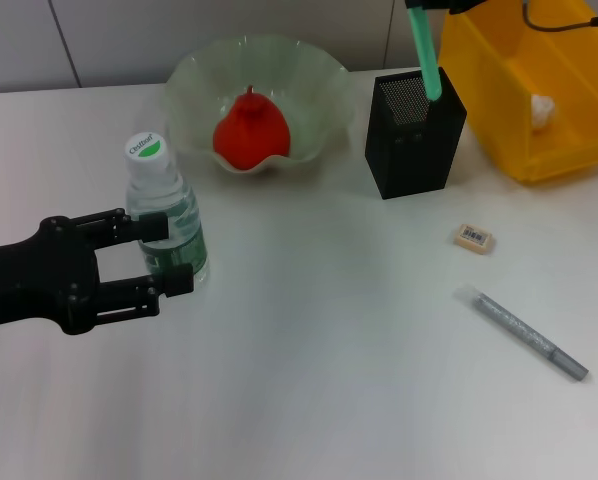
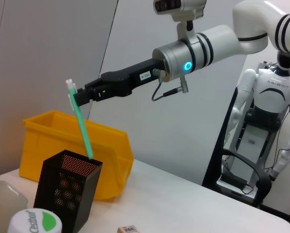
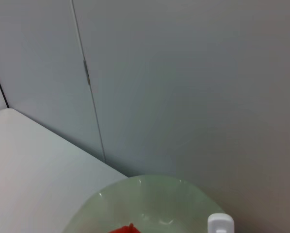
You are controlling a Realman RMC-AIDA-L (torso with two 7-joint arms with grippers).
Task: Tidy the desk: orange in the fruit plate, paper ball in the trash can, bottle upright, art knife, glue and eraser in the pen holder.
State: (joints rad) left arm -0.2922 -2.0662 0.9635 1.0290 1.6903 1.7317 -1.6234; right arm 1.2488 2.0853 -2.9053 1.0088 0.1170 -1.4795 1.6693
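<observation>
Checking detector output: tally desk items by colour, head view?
Green: 2, plate, green stick
Red-orange: 1, orange
Yellow: 1, bin
Black: 1, holder
White: 1, paper ball
Clear: 1, bottle
Tan: 1, eraser
Grey: 1, grey pen
Total: 9

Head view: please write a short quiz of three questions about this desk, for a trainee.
1. What colour is the stick that the right end effector holds into the pen holder?
2. True or false: the bottle lies on its side at the left end effector.
3. The eraser is: A in the pen holder; B on the table; C in the fruit plate.
Key: 1 green; 2 false, it stands upright; 3 B.
</observation>
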